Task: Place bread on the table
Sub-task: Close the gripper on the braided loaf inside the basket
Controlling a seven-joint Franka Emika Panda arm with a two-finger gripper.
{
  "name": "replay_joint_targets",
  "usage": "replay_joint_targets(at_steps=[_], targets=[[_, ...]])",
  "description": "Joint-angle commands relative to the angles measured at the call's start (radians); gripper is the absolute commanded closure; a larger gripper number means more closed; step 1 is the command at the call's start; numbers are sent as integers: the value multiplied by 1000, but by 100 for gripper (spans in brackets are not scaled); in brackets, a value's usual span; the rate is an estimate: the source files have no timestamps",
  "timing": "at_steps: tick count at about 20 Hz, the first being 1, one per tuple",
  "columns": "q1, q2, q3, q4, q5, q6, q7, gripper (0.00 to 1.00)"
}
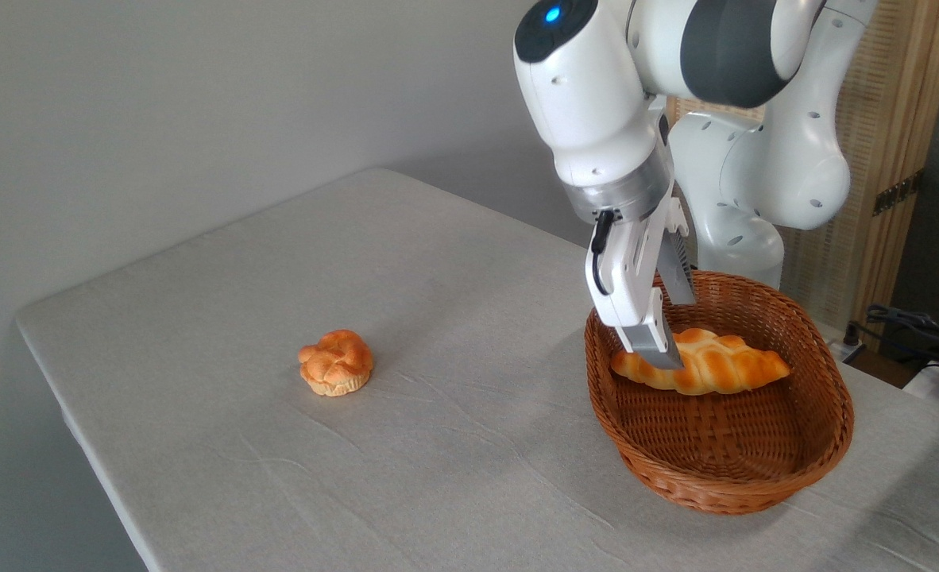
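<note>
Tilted over the brown oval wicker basket [795,469], the white two-finger gripper [668,349] straddles the left part of the long braided golden-orange bread [724,367] lying inside, fingers spread either side. Basket and small round knotted bun [336,362] rest on the grey cloth-covered table [406,262] before a plain grey wall [160,103].

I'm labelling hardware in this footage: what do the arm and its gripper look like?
The arm has glossy white rounded shells with dark grey joint bands, small round holes and a lit blue dot on top. A silver metal ring joins it to the gripper, which has a white body, flat grey fingers and a short black cable looped down its side.
</note>
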Motion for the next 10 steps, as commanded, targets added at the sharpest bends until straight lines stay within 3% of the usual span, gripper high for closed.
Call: replay_joint_targets(at_steps=[1,10], targets=[[-10,-9,3,-46,19,42,16,0],[-10,-9,3,-128,19,124,5,0]])
